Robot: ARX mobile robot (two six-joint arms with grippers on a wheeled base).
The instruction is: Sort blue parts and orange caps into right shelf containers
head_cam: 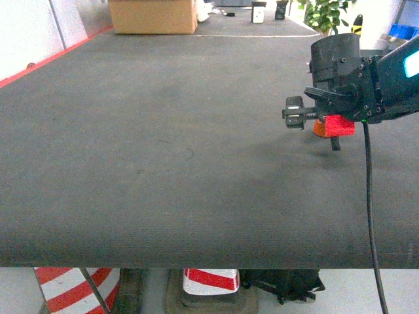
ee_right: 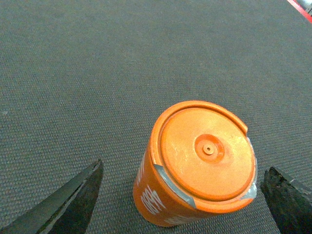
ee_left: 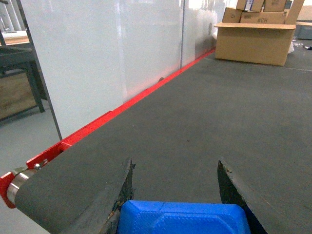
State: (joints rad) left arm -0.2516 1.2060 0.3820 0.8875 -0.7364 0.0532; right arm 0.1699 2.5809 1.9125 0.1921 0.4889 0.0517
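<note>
From my head camera, my right tool hangs low over the right side of the dark grey felt-covered desk, and a sliver of the small orange plastic cylinder cap shows just beneath it, standing on the desk surface; a brown cardboard box sits at the far edge. In my left wrist view, my left tool has its two dark fingers spread apart above the desk with a blue part between them, beside a red strip along the desk's left edge and a pale wall panel. In my right wrist view, the orange cap stands upright between my open fingers, neither touching it.
</note>
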